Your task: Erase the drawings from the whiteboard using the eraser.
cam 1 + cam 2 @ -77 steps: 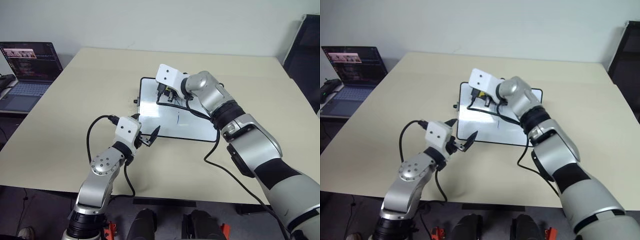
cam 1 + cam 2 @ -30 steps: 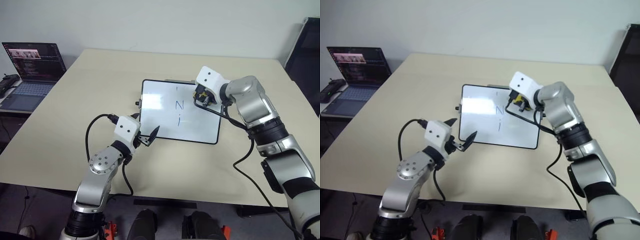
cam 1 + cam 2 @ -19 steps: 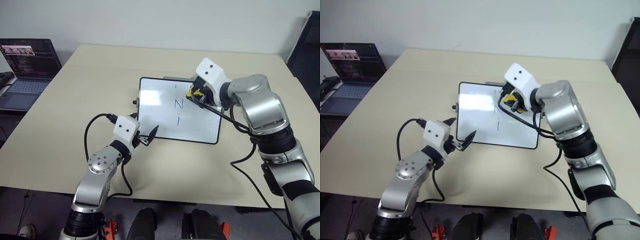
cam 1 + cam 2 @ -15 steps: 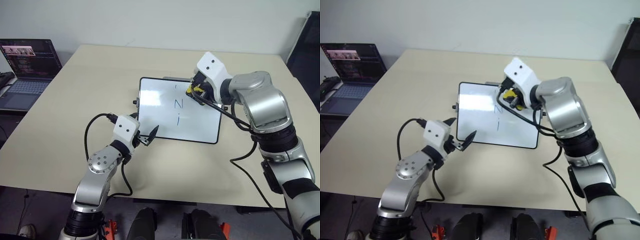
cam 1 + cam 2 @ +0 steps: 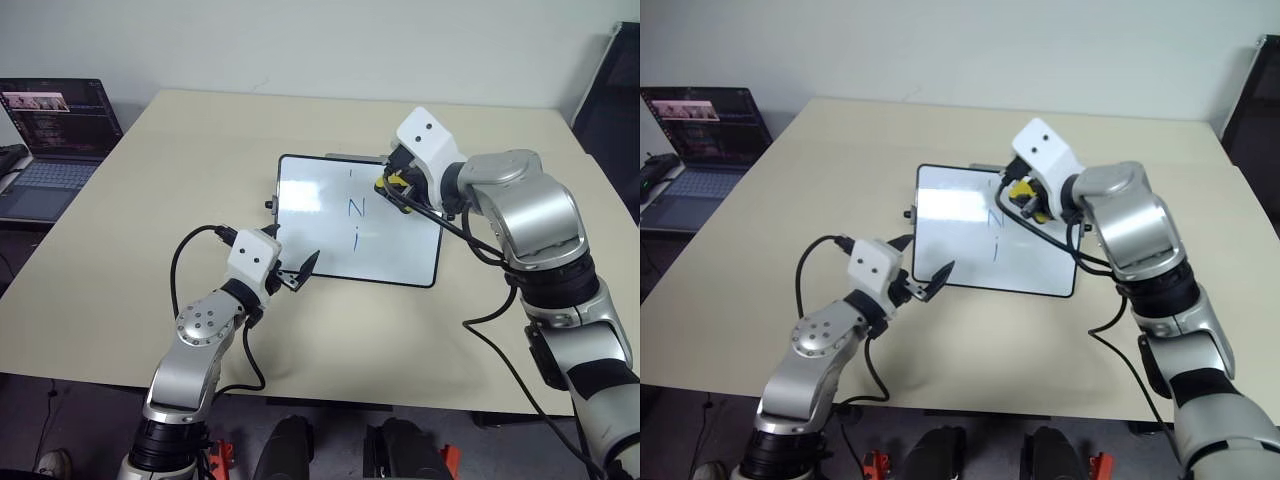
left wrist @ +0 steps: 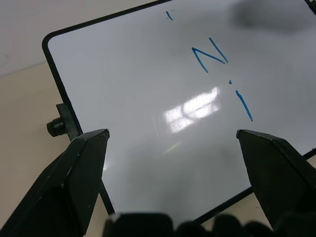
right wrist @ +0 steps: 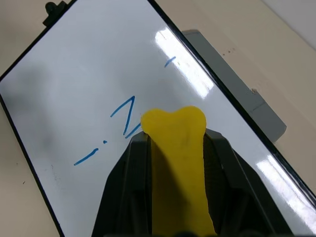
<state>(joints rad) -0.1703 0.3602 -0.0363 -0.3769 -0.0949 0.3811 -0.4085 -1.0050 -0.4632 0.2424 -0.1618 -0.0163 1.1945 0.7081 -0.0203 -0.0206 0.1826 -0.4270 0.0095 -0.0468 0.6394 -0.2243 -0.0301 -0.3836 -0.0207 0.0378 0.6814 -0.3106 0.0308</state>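
Observation:
The whiteboard [image 5: 318, 222] lies flat on the table, black-framed. The drawings on it are a blue "N" [image 5: 355, 208], an "i"-like mark [image 5: 357, 238] and a short stroke [image 7: 170, 61] near the far edge. My right gripper [image 5: 391, 186] is shut on the yellow eraser [image 7: 175, 143] over the board's far right part. The eraser's tip sits just beside the "N"; whether it touches the board I cannot tell. My left gripper [image 5: 292, 250] is open with nothing in it, at the board's near left corner, its fingers [image 6: 74, 173] spread wide over the near edge.
A grey block [image 7: 237, 94] sticks out from under the board's far edge. An open laptop [image 5: 60, 130] stands off the table's left side. A dark flat panel is at the far right. Bare tabletop [image 5: 180, 160] surrounds the board.
My right gripper carried the eraser from the board's upper left across to its right side, then drew back slightly and rolled at the wrist. The left arm has stayed put.

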